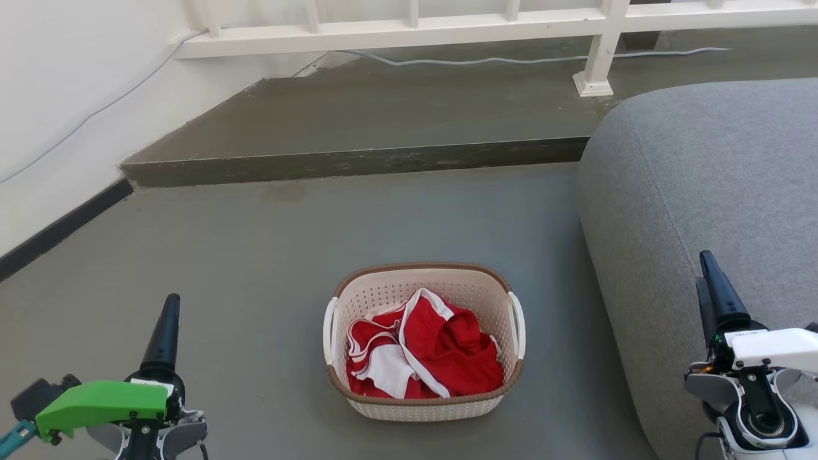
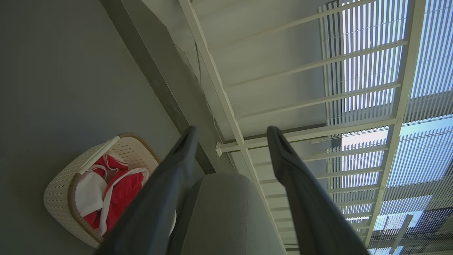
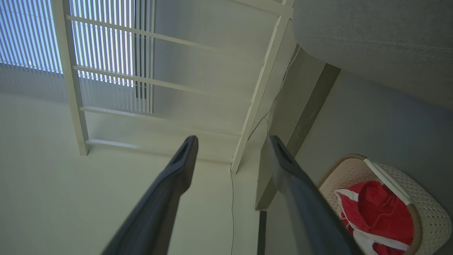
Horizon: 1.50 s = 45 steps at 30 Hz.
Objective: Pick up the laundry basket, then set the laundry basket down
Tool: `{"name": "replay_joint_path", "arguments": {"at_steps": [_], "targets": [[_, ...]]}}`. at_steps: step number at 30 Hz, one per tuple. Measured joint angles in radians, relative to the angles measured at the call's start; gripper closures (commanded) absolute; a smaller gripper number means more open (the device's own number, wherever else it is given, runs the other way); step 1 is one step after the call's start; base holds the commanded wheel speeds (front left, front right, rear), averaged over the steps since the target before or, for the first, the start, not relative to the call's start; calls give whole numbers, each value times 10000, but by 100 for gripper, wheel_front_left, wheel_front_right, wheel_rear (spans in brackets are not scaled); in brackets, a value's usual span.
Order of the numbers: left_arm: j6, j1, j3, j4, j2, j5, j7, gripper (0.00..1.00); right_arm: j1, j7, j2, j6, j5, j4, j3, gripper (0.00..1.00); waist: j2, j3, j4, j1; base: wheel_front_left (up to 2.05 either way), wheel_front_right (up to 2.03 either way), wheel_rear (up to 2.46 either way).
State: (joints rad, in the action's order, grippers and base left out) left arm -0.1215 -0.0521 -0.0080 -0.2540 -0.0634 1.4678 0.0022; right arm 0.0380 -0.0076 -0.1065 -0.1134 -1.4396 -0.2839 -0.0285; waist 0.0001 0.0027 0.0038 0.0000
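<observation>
The laundry basket (image 1: 423, 409) stands on the grey floor in the lower middle of the head view, cream with perforated sides, a brown rim and two white side handles. Red-and-white clothes (image 1: 425, 351) lie in it. My left gripper (image 1: 170, 308) is at the lower left, well apart from the basket, fingers pointing up. To the basket's right my right gripper (image 1: 708, 267) hangs in front of the sofa. The left wrist view shows the left gripper (image 2: 233, 130) open and empty, with the basket (image 2: 58, 198) at lower left. In the right wrist view the right gripper (image 3: 232, 139) is open, the basket (image 3: 433, 214) at lower right.
A large grey sofa (image 1: 703, 179) fills the right side, close to the basket's right handle. A raised concrete step (image 1: 351, 160) crosses behind the basket, with a white railing (image 1: 409, 25) and a cable beyond. A white wall (image 1: 57, 96) runs along the left.
</observation>
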Motion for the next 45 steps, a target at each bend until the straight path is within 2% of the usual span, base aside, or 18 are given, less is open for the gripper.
{"name": "replay_joint_path", "arguments": {"at_steps": [6,11,21,30,37,45], "targets": [[0,-58,-268,48,-265,-1037,-222,0,156,-196,-261,23,1131,10,221,0,0,-32,26,0,0,0,0],[52,-97,-443,107,-326,-1824,-397,0,173,-374,-458,213,2067,52,510,0,0,-75,37,0,0,0,0],[489,-157,-995,364,-621,-3862,-729,0,362,-658,-851,570,4077,173,1122,0,0,-179,46,1,0,0,0],[907,-262,-1363,449,-782,-5390,-1009,0,365,-970,-915,976,5469,207,1592,0,0,-234,44,0,0,0,0],[1214,-261,-1601,443,-782,-6368,-1227,0,364,-1195,-991,1103,6435,182,1864,0,0,-237,30,0,0,0,0],[1365,-257,-1946,414,-796,-7354,-1490,0,364,-1413,-1080,1260,7342,92,2119,0,0,-219,7,0,0,0,0]]}}
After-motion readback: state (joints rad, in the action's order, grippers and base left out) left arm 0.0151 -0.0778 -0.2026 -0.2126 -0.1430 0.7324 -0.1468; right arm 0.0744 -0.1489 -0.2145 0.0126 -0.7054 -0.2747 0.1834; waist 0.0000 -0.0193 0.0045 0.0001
